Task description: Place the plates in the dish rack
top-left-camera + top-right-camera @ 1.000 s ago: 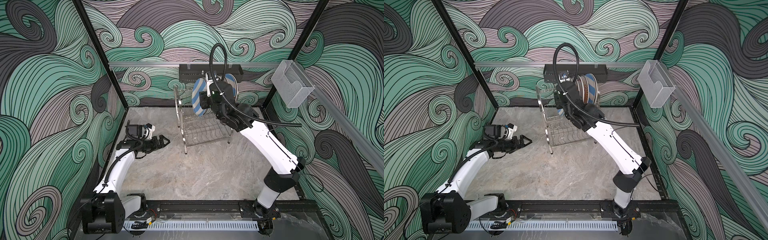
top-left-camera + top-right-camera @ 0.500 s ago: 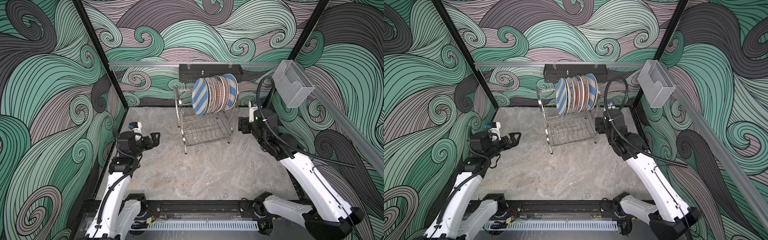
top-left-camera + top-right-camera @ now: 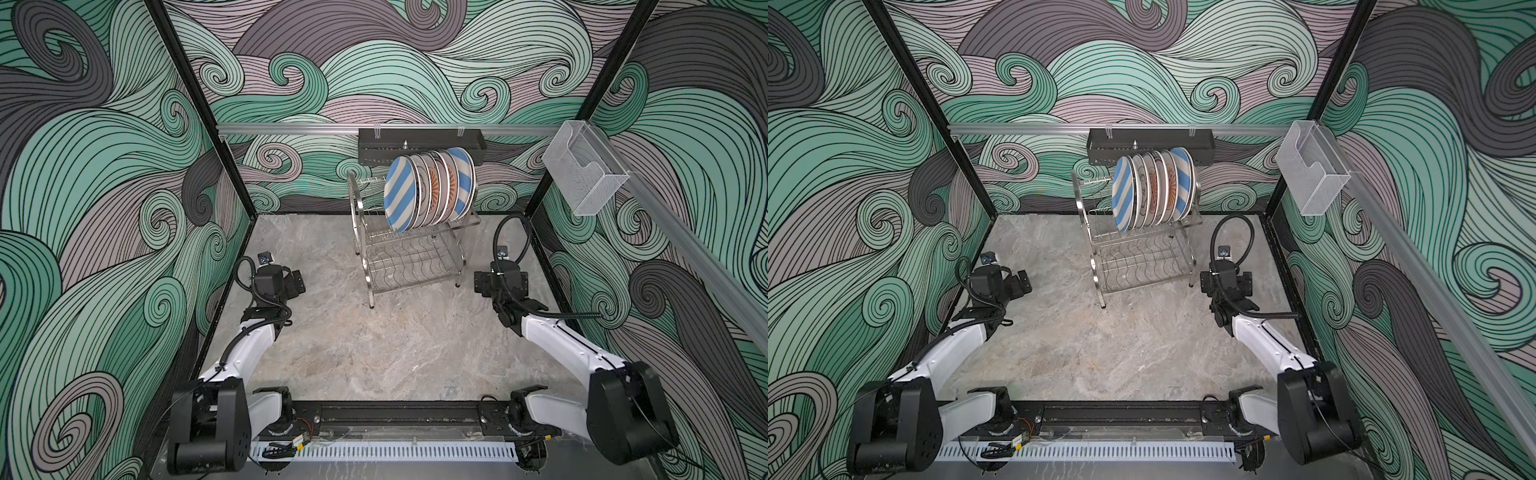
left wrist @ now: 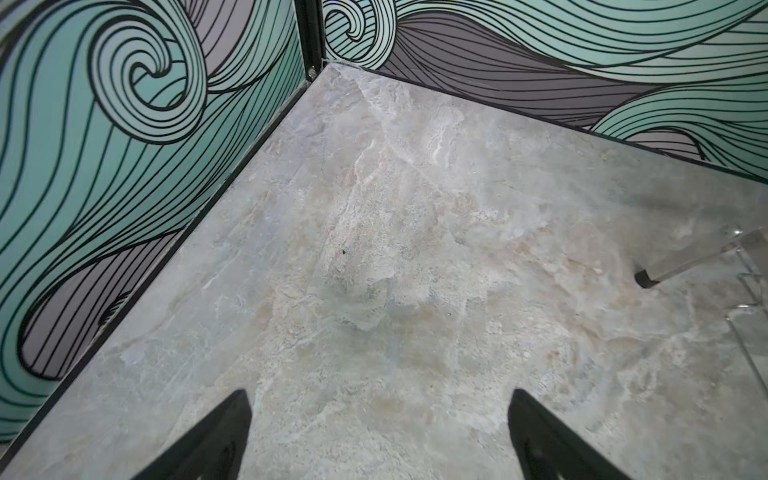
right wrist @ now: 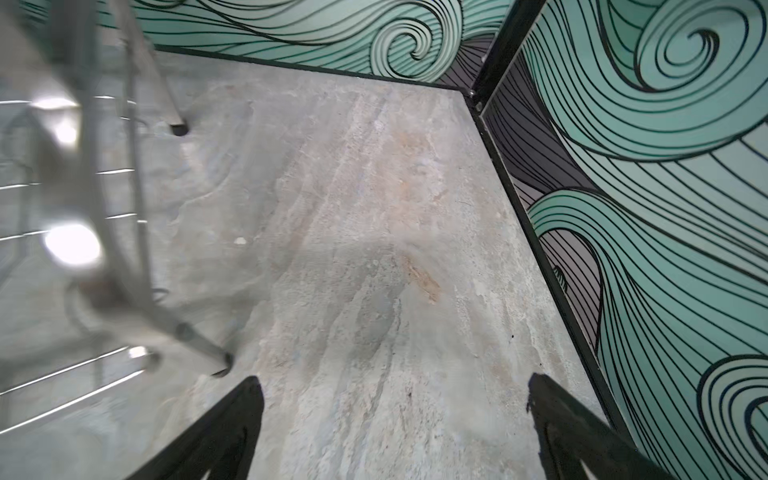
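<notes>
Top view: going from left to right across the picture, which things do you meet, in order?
left gripper → dish rack, with the plates standing in its upper tier → right gripper → clear plastic box on the wall rail.

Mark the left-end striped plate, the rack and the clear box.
striped plate (image 3: 400, 195): in a top view, its face.
rack (image 3: 409, 264): in a top view, lower shelf.
clear box (image 3: 582, 176): in a top view, front wall.

Two-tier steel wire dish rack (image 3: 409, 266), standing upright; blue-striped, orange-patterned and white plates (image 3: 430, 189) stand on edge in a tight row on its upper shelf.
</notes>
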